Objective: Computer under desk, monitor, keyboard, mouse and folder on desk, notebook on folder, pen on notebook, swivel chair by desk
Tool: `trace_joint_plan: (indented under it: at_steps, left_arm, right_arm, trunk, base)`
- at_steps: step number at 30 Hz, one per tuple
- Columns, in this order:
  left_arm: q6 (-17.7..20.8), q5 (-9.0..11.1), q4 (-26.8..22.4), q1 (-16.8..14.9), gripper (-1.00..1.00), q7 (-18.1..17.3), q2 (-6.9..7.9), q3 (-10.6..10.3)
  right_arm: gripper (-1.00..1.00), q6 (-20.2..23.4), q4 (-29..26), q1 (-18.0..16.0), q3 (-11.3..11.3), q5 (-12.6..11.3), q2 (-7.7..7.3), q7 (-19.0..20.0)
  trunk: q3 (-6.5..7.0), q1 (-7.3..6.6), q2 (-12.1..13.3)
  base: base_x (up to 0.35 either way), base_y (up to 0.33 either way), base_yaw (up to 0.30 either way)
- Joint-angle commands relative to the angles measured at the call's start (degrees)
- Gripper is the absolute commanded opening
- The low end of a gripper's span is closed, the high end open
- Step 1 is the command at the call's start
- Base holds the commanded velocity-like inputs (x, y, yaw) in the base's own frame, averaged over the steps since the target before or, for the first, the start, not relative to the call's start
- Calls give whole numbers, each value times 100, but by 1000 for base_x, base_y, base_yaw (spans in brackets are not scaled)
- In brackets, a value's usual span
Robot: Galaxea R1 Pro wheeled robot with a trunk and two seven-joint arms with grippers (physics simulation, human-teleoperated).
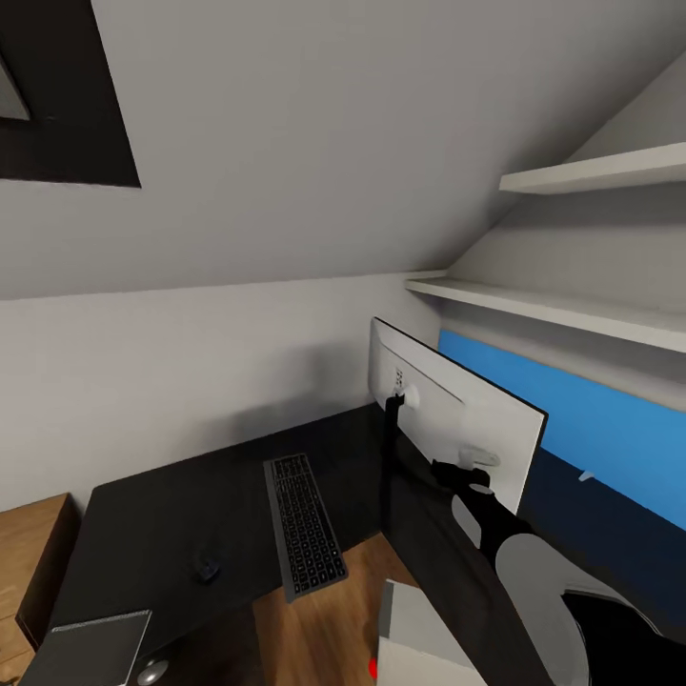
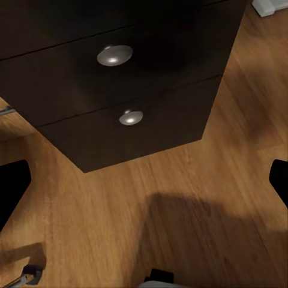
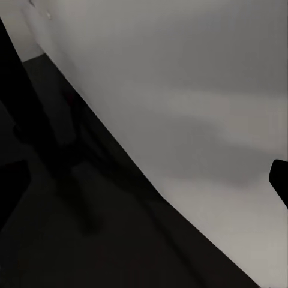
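Observation:
The monitor (image 1: 457, 405) stands on the dark desk (image 1: 171, 514) with its white back toward me, and its black stand (image 1: 392, 429) is attached to that back. My right gripper (image 1: 469, 469) is open just behind the monitor's lower edge. The right wrist view is close on the monitor's white back (image 3: 198, 90), with one fingertip (image 3: 279, 180) at the side. The black keyboard (image 1: 303, 526) lies on the desk, its near end overhanging the edge. Left of it is a small dark mouse (image 1: 207, 570). The grey computer (image 1: 419, 634) is on the floor below. My left gripper (image 2: 144, 186) hangs open over wooden floor.
A flat grey folder or notebook (image 1: 100, 648) lies on the desk's near left corner. Desk drawers with round silver knobs (image 2: 114, 55) face the left wrist camera. Two white shelves (image 1: 572, 314) jut from the right wall under a sloped ceiling. A blue panel (image 1: 591, 419) lies behind the monitor.

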Motion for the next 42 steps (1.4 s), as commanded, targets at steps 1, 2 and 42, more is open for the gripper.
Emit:
trace_joint_plan:
  at_steps: [1,2,42]
  left_arm:
    - [-10,57,-9,3,100,27,5,-48]
    - [-10,57,-8,3,100,27,4,-48]
    - [-1,58,246,4,100,24,-6,-22]
  right_arm:
    - [100,-18,5,-4,-28,7,6,1]
    - [100,-18,6,-3,-27,9,9,11]
    - [100,-19,158,2,-5,282,-9,1095]
  trunk:
    - [-9,2,-8]
    - [-9,2,-8]
    - [-9,2,-8]
  base:
    - [23,0,0]
    - [19,0,0]
    - [43,0,0]
